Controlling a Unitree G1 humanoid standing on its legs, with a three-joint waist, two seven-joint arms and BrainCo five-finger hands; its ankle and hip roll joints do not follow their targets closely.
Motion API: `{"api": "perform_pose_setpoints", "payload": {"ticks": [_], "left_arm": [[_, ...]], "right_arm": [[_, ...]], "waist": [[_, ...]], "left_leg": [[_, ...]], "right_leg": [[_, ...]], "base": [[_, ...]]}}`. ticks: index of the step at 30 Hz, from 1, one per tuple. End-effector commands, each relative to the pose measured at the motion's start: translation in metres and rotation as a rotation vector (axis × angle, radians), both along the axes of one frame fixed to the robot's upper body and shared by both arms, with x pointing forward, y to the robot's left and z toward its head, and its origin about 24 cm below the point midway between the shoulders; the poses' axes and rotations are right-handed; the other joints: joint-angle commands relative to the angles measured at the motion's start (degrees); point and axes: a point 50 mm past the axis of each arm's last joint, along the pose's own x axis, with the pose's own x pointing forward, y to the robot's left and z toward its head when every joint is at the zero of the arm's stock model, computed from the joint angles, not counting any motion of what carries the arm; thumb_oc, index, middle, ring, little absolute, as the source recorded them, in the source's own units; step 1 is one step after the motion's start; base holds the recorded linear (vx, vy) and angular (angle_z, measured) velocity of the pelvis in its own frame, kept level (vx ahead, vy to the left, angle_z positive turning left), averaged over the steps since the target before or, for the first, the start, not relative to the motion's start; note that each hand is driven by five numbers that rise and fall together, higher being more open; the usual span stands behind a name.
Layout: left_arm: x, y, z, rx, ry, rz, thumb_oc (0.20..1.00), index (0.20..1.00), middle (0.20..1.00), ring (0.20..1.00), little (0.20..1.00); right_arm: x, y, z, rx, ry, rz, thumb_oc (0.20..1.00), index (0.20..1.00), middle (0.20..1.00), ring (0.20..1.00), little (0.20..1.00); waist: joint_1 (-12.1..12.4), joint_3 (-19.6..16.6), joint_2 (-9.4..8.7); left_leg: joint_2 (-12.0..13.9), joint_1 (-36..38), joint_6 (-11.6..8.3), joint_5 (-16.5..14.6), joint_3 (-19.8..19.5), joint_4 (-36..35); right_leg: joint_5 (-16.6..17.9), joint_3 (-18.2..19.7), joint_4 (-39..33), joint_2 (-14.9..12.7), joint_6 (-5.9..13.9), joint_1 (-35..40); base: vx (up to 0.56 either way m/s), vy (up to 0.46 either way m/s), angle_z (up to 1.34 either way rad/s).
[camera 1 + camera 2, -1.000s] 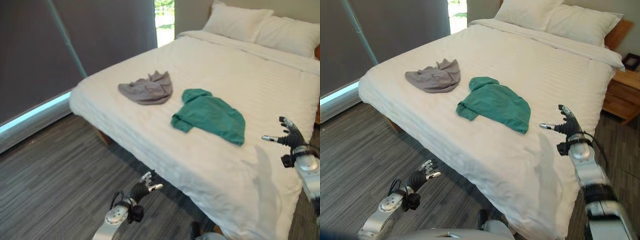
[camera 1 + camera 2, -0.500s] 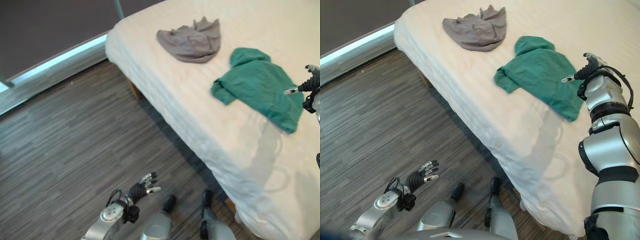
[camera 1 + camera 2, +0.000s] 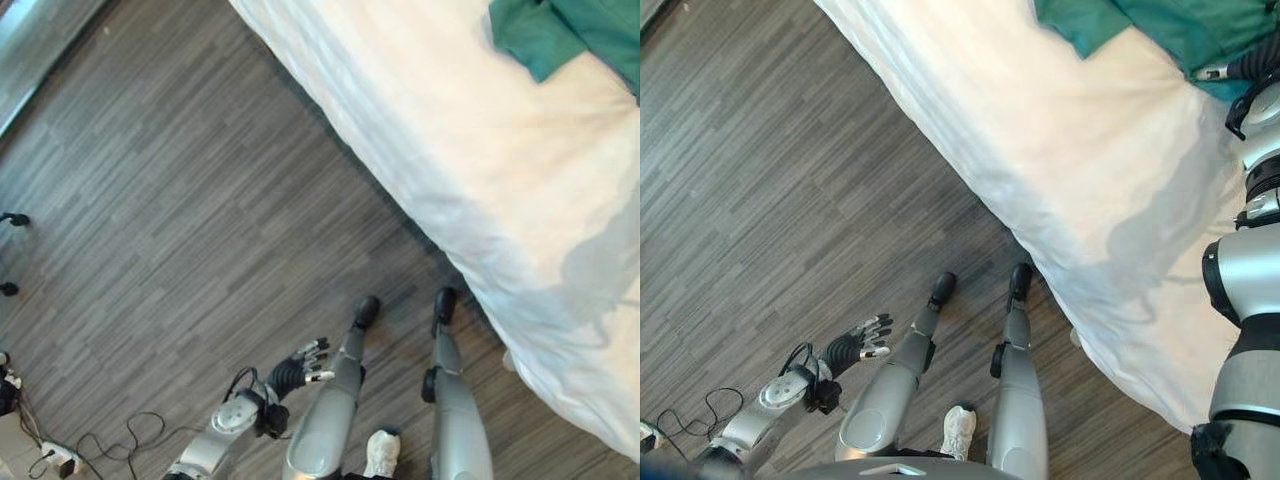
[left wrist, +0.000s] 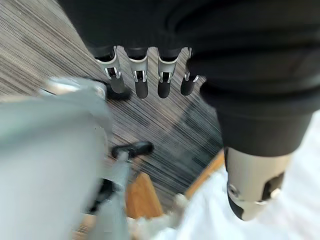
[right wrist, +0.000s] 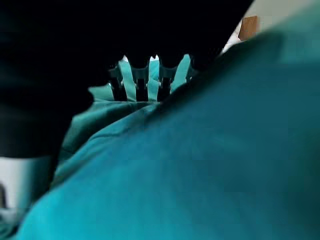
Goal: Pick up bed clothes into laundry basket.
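Note:
A green garment [image 3: 1160, 25] lies crumpled on the white bed [image 3: 1090, 150], near its side edge. My right hand [image 3: 1245, 68] rests on the garment's near end with its thumb held out to the side. In the right wrist view its fingers [image 5: 152, 80] reach straight out over green cloth [image 5: 200, 165] that lies close under the palm. My left hand [image 3: 295, 368] hangs low over the wooden floor, away from the bed, its fingers [image 4: 141, 80] straight and holding nothing.
The bed's sheet hangs down its side to a grey wood-plank floor [image 3: 180, 180]. A wooden bed leg [image 4: 142, 195] stands under the near corner. Small dark feet of some furniture [image 3: 12, 218] show at the left edge.
The camera has tilted down, so the grey garment and most of the bed have left the picture. My right hand has come down onto the green garment. The left hand stays low.

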Motion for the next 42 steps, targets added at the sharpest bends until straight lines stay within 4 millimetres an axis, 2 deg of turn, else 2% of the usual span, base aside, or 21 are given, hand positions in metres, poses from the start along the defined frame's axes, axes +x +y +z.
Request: {"api": "perform_pose_setpoints", "payload": {"ticks": [1, 6, 8, 10, 12, 15, 16, 17, 19, 20, 22, 23, 25, 26, 29, 31, 32, 33, 37, 41, 42], "left_arm": [[0.01, -0.009, 0.026, -0.072, -0.122, 0.0, 1.0, 1.0, 1.0, 1.0, 1.0], [0.017, -0.01, 0.028, -0.074, -0.145, 0.032, 1.0, 1.0, 1.0, 1.0, 1.0], [0.018, -0.006, 0.026, -0.065, -0.139, 0.062, 1.0, 1.0, 1.0, 1.0, 1.0], [0.016, -0.003, 0.025, -0.063, -0.136, 0.071, 1.0, 1.0, 1.0, 1.0, 1.0], [0.014, 0.006, 0.024, -0.057, -0.126, 0.113, 1.0, 1.0, 1.0, 1.0, 1.0], [0.012, 0.009, 0.021, -0.058, -0.109, 0.131, 1.0, 1.0, 1.0, 1.0, 1.0], [0.012, 0.011, 0.019, -0.054, -0.103, 0.15, 1.0, 1.0, 1.0, 1.0, 1.0], [0.012, 0.015, 0.015, -0.053, -0.083, 0.179, 1.0, 1.0, 1.0, 1.0, 1.0], [0.007, 0.023, 0.009, -0.036, -0.053, 0.208, 1.0, 1.0, 1.0, 1.0, 1.0], [0.005, 0.023, 0.008, -0.032, -0.049, 0.204, 1.0, 1.0, 1.0, 1.0, 1.0], [0.003, 0.038, 0.006, -0.006, -0.031, 0.247, 1.0, 1.0, 1.0, 1.0, 1.0], [0.002, 0.038, 0.006, -0.003, -0.027, 0.244, 1.0, 1.0, 1.0, 1.0, 1.0], [-0.002, 0.045, 0.003, -0.006, -0.013, 0.275, 1.0, 1.0, 1.0, 1.0, 1.0], [-0.012, 0.052, -0.004, -0.008, 0.024, 0.314, 1.0, 1.0, 1.0, 1.0, 1.0], [-0.019, 0.057, -0.007, -0.006, 0.034, 0.346, 1.0, 1.0, 1.0, 1.0, 1.0], [-0.027, 0.059, -0.014, -0.027, 0.066, 0.389, 1.0, 1.0, 1.0, 1.0, 1.0], [-0.027, 0.059, -0.014, -0.026, 0.067, 0.389, 1.0, 1.0, 1.0, 1.0, 1.0], [-0.028, 0.059, -0.016, -0.033, 0.072, 0.411, 1.0, 1.0, 1.0, 1.0, 1.0], [-0.025, 0.055, -0.016, -0.053, 0.055, 0.442, 1.0, 1.0, 1.0, 1.0, 1.0], [-0.014, 0.049, -0.01, -0.048, 0.0, 0.436, 1.0, 1.0, 1.0, 1.0, 1.0], [-0.016, 0.104, 0.015, 0.043, -0.146, 0.73, 1.0, 1.0, 1.0, 1.0, 1.0]], "right_arm": [[-0.028, -0.037, -0.004, -0.028, 0.06, -0.178, 0.2, 0.2, 0.2, 0.2, 0.2], [-0.018, -0.028, -0.015, 0.053, -0.011, -0.097, 0.2, 0.2, 0.2, 0.2, 0.2], [-0.003, -0.007, -0.023, 0.193, -0.129, 0.08, 0.2, 0.2, 0.2, 0.2, 0.2], [-0.001, -0.001, -0.025, 0.23, -0.174, 0.14, 0.2, 0.2, 0.2, 0.2, 0.2], [-0.001, 0.021, -0.025, 0.296, -0.315, 0.327, 0.2, 0.2, 0.2, 0.2, 0.2], [-0.01, 0.029, -0.041, 0.427, -0.448, 0.443, 0.2, 0.2, 0.2, 0.2, 0.2], [-0.016, 0.036, -0.048, 0.468, -0.486, 0.508, 0.2, 0.2, 0.2, 0.2, 0.2], [-0.032, 0.039, -0.077, 0.612, -0.571, 0.581, 0.2, 0.2, 0.2, 0.2, 0.2], [-0.052, 0.041, -0.114, 0.718, -0.573, 0.61, 0.2, 0.2, 0.2, 0.2, 0.2], [-0.054, 0.04, -0.117, 0.722, -0.571, 0.604, 0.2, 0.2, 0.2, 0.2, 0.2], [-0.085, 0.055, -0.153, 0.854, -0.572, 0.684, 0.2, 0.2, 0.2, 0.2, 0.2], [-0.086, 0.055, -0.154, 0.856, -0.569, 0.68, 0.2, 0.2, 0.2, 0.2, 0.2], [-0.101, 0.063, -0.177, 0.937, -0.545, 0.686, 0.2, 0.2, 0.2, 0.2, 0.2], [-0.115, 0.073, -0.204, 1.048, -0.511, 0.68, 0.2, 0.2, 0.2, 0.2, 0.2], [-0.125, 0.081, -0.221, 1.107, -0.477, 0.662, 0.2, 0.2, 0.2, 0.2, 0.2], [-0.132, 0.095, -0.26, 1.349, -0.496, 0.593, 0.2, 0.2, 0.2, 0.2, 0.2], [-0.132, 0.095, -0.26, 1.349, -0.496, 0.593, 0.2, 0.2, 0.2, 0.2, 0.2], [-0.137, 0.103, -0.281, 1.411, -0.447, 0.529, 0.2, 0.2, 0.2, 0.2, 0.2], [-0.137, 0.12, -0.294, 1.475, -0.378, 0.548, 0.2, 0.2, 0.2, 0.2, 0.2], [-0.125, 0.122, -0.278, 1.382, -0.409, 0.578, 0.2, 0.2, 0.2, 0.2, 0.2], [-0.134, 0.126, -0.309, 1.357, -0.194, 0.51, 0.2, 0.2, 0.2, 0.2, 0.2]], "waist": [[0.9, -0.7, 1.54], [-0.1, -0.3, 0.79], [-1.7, -0.4, 0.08], [-2.2, -0.5, -0.36], [-4.7, -1.2, -1.54], [-6.1, -1.8, -2.2], [-7.3, -2.5, -2.36], [-8.4, -4.0, -2.79], [-9.0, -5.9, -2.97], [-8.8, -5.8, -3.09], [-10.3, -9.0, -2.91], [-10.1, -9.0, -2.89], [-10.8, -11.3, -2.73], [-11.2, -14.2, -2.68], [-11.3, -16.6, -2.62], [-11.2, -19.1, -2.39], [-11.2, -19.1, -2.41], [-11.1, -20.2, -2.08], [-11.0, -21.0, -1.72], [-11.0, -21.2, -1.21], [-9.8, -16.4, -2.34]], "left_leg": [[1.5, -2.5, -0.06, 10.5, -1.1, -7.3], [1.9, -0.8, -0.02, 9.8, 0.0, -7.3], [2.1, 1.7, -0.01, 8.8, 1.1, -7.3], [2.4, 3.4, 0.06, 8.1, 1.5, -7.3], [2.7, 7.0, 0.2, 7.2, 2.5, -7.3], [2.8, 10.1, 0.45, 6.2, 2.9, -7.3], [2.9, 11.6, 0.61, 5.7, 3.3, -7.3], [2.8, 15.1, 1.03, 4.5, 3.9, -7.3], [2.9, 19.0, 1.55, 3.5, 3.9, -7.3], [2.9, 19.4, 1.57, 3.3, 3.8, -7.3], [3.1, 24.0, 2.1, 2.8, 4.1, -7.3], [3.3, 24.6, 2.18, 2.0, 4.1, -7.3], [3.3, 26.9, 2.4, 2.1, 4.2, -7.3], [3.4, 28.9, 2.62, 1.3, 4.1, -7.3], [3.4, 30.5, 2.94, 0.7, 4.1, -7.3], [3.3, 32.5, 3.33, -0.1, 4.3, -7.3], [3.3, 32.5, 3.33, -0.1, 4.3, -7.3], [3.2, 33.2, 3.53, -0.3, 4.3, -7.3], [3.0, 33.6, 3.71, -0.3, 4.2, -7.3], [2.8, 34.0, 4.06, -0.2, 4.1, -7.3], [4.5, 34.5, 5.09, -3.9, 17.4, -7.1]], "right_leg": [[-1.5, -1.1, 0.6, 4.4, -0.97, 3.9], [-1.6, -0.4, 0.6, 4.6, -0.84, 5.2], [-2.1, 0.1, 0.6, 4.7, -0.86, 7.2], [-2.6, 0.3, 0.6, 4.7, -0.93, 8.6], [-3.4, 0.6, 0.6, 4.5, -1.07, 11.4], [-4.3, 1.0, 0.6, 4.3, -1.25, 14.1], [-4.6, 1.2, 0.6, 4.3, -1.25, 15.3], [-5.6, 1.2, 0.6, 4.1, -1.53, 18.6], [-6.8, 1.6, 1.0, 4.0, -1.72, 22.2], [-6.9, 1.5, 0.9, 4.0, -1.74, 22.6], [-8.5, 2.1, 2.6, 3.7, -1.92, 26.3], [-9.0, 2.1, 2.4, 3.8, -1.98, 27.0], [-9.2, 2.3, 3.1, 3.6, -2.04, 29.0], [-9.5, 2.2, 2.5, 3.6, -1.96, 31.3], [-9.9, 2.2, 2.2, 3.6, -1.87, 33.0], [-10.2, 2.4, 2.0, 3.3, -1.84, 34.9], [-10.2, 2.4, 1.9, 3.3, -1.84, 35.0], [-10.5, 2.4, 1.8, 3.2, -1.9, 35.9], [-10.7, 2.2, 1.9, 3.1, -1.99, 36.4], [-10.9, 2.1, 2.6, 2.9, -2.0, 36.5], [-12.7, -5.8, 9.6, 1.2, -0.15, 32.2]], "base": [[0.0, 0.003, -0.04], [0.03, 0.029, -0.08], [0.05, 0.054, -0.14], [0.09, 0.038, -0.19], [0.13, 0.044, -0.18], [0.09, 0.025, -0.21], [0.19, 0.036, -0.21], [0.26, 0.047, -0.13], [0.21, 0.034, -0.1], [0.19, 0.051, -0.23], [0.17, 0.058, -0.23], [0.11, 0.036, -0.19], [0.12, 0.022, -0.18], [0.1, 0.006, -0.03], [0.12, 0.006, -0.04], [0.06, 0.012, -0.02], [0.05, 0.011, 0.02], [0.02, 0.006, 0.04], [-0.01, 0.009, 0.08], [-0.03, 0.011, 0.02], [-0.11, -0.021, -0.02]]}}
